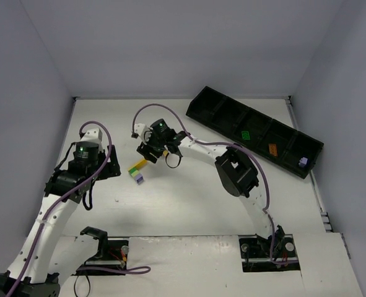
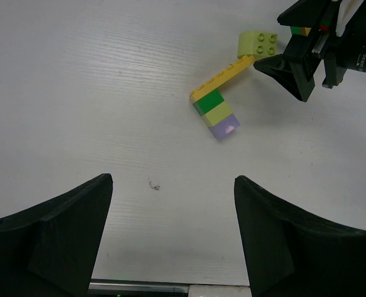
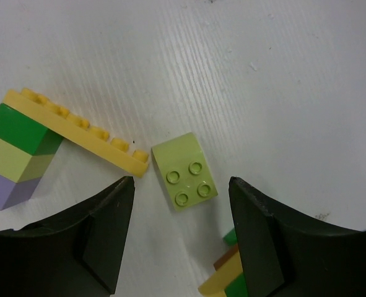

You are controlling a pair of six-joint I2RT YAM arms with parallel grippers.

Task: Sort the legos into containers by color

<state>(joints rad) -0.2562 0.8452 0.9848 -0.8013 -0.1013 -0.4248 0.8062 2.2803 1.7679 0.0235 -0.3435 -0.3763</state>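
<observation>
Right arm reaching left over the tabletop point(image 1: 195, 204), right fingers point(image 3: 102, 235) apart, pointed down astride a lime four-stud lego point(image 3: 184, 171) lying studs-up between them, clear of both; left fingers point(image 2: 59, 235), likewise apart, hover short of a yellow-green-lime-lilac stack point(image 2: 217, 111).

A small cluster of green, brown and yellow studded plastic bricks point(image 3: 227, 272) sits half behind one black finger point(image 3: 282, 247) of the right gripper point(image 3: 181, 189) and is cut off by the lower picture edge. In the long black plastic compartment tray point(image 1: 223, 114) by the table point(image 1: 189, 204)'s far right corner, a green piece point(image 1: 245, 134), an orange piece point(image 1: 272, 148) and a lilac piece point(image 1: 303, 161) are too small to tell their shape.
</observation>
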